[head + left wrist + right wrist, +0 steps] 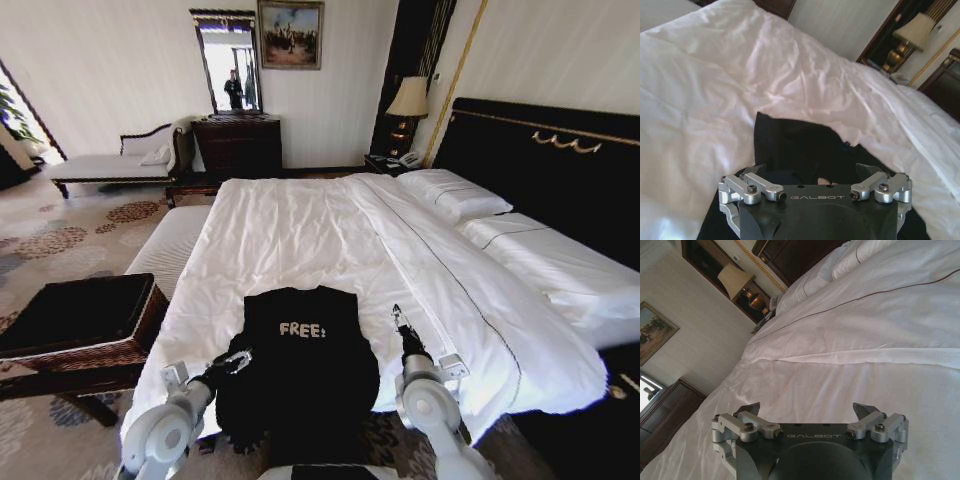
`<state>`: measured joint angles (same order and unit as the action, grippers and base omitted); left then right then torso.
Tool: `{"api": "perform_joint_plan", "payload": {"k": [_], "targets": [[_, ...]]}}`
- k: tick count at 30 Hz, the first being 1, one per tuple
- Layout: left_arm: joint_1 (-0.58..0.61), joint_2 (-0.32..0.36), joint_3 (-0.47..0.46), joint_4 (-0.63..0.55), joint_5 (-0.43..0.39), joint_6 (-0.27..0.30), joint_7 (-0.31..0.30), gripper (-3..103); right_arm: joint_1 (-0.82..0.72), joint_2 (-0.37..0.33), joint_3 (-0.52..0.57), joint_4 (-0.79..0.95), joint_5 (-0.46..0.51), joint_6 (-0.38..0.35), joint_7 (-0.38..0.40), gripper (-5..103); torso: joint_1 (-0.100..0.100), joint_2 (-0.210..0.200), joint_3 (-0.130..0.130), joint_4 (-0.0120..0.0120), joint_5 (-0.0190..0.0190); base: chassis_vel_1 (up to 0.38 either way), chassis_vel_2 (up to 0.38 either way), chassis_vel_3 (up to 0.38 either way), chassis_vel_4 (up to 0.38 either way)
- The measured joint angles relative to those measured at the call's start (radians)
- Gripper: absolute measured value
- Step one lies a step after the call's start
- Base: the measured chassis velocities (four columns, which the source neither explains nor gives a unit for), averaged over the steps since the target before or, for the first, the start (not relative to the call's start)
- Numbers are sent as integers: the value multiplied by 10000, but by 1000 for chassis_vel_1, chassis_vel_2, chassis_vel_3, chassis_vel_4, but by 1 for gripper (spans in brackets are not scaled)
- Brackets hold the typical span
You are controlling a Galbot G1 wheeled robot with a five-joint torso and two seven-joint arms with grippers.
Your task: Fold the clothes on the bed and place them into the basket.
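Right now the black top (300, 375) lies at the near long side of the bed (300, 230), front up w/ the white "FREE!" lettering readable, its lower part draped over the bed's edge toward the robot. Its long axis runs across the bed, collar end pointing at the far side. The left claw (237, 362) sits at the top's left edge, about level w/ the lettering, hovering above the fabric; in the left wrist view the left claw (815, 182) has its fingers spread apart over black cloth, nothing pinched btwn them as far as I can tell. The right claw (398, 318) hovers over bare white sheet just beside the top's right edge, a bit nearer the headboard than the left one, apart from the cloth; in the right wrist view the right claw (810, 412) is also spread wide, w/ nothing held. So the top lies btwn the two arms, and the left arm is the nearer: it's already above the garment, while the right would need to come inward toward the top's right side to get a hold. The basket (85, 325) stands on a low wooden stand off the top's left side, beside the bed's foot corner, well apart from the garment, w/ no clothing seen in it. Judging by this, folding isn't done yet: the top looks flat and unfolded on the bed part, w/ bunched folds only where it hangs over the edge.
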<state>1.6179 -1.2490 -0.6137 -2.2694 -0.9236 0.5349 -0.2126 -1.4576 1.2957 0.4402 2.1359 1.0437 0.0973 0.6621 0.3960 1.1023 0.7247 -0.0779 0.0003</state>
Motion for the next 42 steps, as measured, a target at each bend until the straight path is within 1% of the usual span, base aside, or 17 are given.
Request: {"api": "perform_joint_plan", "payload": {"k": [4,7,8,9,11,13,15,18,25,29,30,33,35,36,39,41,42], "targets": [[-982,-404,272,818,-57,-140,8,100,-55,7,-151,-43,-217,28,91,100,1,0,1,-5,-6,0,0,0,0],[-1561,-465,386,1438,-106,-145,12,100,-59,16,-388,-192,-293,27,136,100,0,-1,1,4,-1,0,0,0,0],[-2080,-359,525,1950,-165,-170,14,100,-122,56,-476,-326,-493,28,130,100,0,-1,2,8,-4,0,0,0,0],[-2756,-99,678,2547,-316,-244,32,100,-263,117,-493,-497,-723,43,64,100,1,-1,2,-1,-6,0,0,0,0],[-3048,40,724,2792,-400,-256,29,100,-317,136,-492,-557,-792,48,22,100,1,-1,2,-7,-6,0,0,0,0],[-4003,599,888,3663,-1042,-228,-20,100,-519,257,-402,-875,-1150,124,-204,100,2,-1,2,-7,-6,0,0,0,0],[-4214,926,963,3932,-1537,-50,-112,100,-563,391,-337,-1067,-1505,215,-384,100,4,-2,2,-4,-3,0,0,0,0],[-3881,1102,1089,3877,-1734,155,-133,100,-541,588,-306,-1144,-1708,304,-463,100,3,-2,2,1,-1,0,0,0,0],[-2657,730,1416,3337,-940,71,16,100,-35,511,-484,-1248,-1376,396,-468,100,1,-1,1,3,-4,0,0,0,0],[-1274,518,1424,2597,93,-68,124,100,410,159,-451,-934,-825,302,-253,100,2,-1,1,1,-3,0,0,0,0],[-1274,518,1424,2597,93,-68,124,100,410,159,-451,-934,-825,302,-253,100,2,-1,1,1,-3,0,0,0,0],[-511,672,1330,1979,612,15,96,100,895,-104,-224,-1197,-545,191,364,100,0,0,0,7,-3,0,0,0,0],[-474,763,1343,1840,657,71,46,100,993,-150,-117,-1364,-502,179,520,100,-1,0,0,4,-3,0,0,0,0],[-447,852,1317,1620,595,173,-56,100,1177,-236,-37,-1647,-453,145,661,100,0,0,0,-8,-3,0,0,0,0],[-389,882,1104,1193,359,252,-205,100,1544,-410,-78,-2051,-378,-15,684,100,0,-1,0,-5,-2,0,0,0,0],[-422,881,779,703,-63,256,-316,100,2059,-645,-213,-2511,-213,-191,386,100,1,-1,2,4,1,0,0,0,0],[-493,858,588,488,-350,202,-354,100,2322,-763,-289,-2727,-77,-271,156,100,1,0,1,-1,1,0,0,0,0]]}}
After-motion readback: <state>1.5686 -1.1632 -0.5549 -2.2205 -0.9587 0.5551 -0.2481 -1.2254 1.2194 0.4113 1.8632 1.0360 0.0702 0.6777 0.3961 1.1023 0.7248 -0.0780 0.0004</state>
